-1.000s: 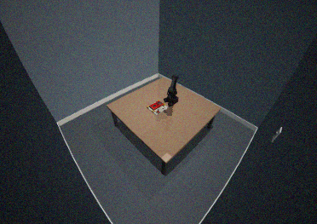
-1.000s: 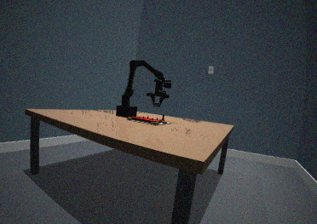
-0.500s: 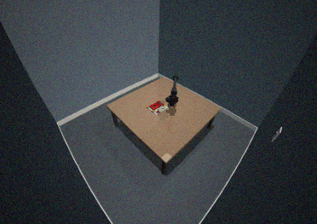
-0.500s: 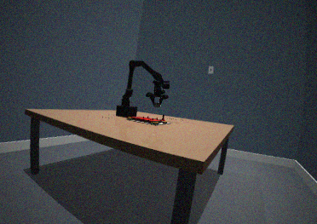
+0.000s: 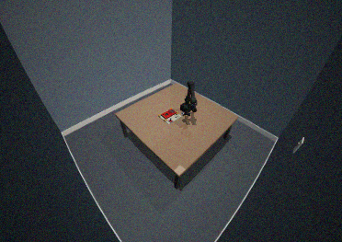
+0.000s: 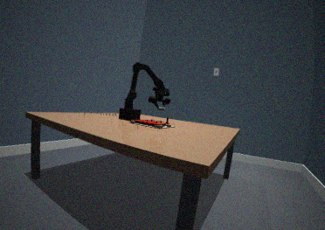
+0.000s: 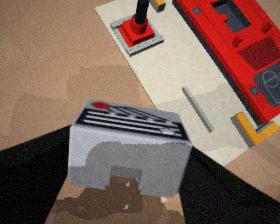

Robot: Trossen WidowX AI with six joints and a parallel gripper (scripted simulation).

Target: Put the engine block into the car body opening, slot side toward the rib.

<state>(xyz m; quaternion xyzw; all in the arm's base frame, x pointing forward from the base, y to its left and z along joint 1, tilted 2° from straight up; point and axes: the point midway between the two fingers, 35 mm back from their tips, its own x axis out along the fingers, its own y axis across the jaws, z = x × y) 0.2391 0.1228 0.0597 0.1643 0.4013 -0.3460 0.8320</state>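
My gripper point(image 7: 129, 145) point(image 6: 161, 106) is shut on the grey engine block point(image 7: 126, 145). In the wrist view the block has black-and-white stripes and a red round spot on top, and a slot in its lower edge facing the camera. Gripper and block hang above the table, beside the board. The red car body point(image 7: 256, 55) point(image 5: 168, 114) point(image 6: 150, 122) lies at the upper right of the wrist view. Its dark opening point(image 7: 236, 19) looks empty, with a small red rib jutting in from one side. The fingertips' contact with the block is partly hidden.
A cream board point(image 7: 163, 75) lies under the car body. On it are a red piece point(image 7: 137, 34) with an upright black post in a grey frame, a thin grey strip point(image 7: 197, 109) and a yellow corner bracket point(image 7: 247, 132) near the car body. Another yellow piece point(image 7: 158, 4) shows at the top edge.
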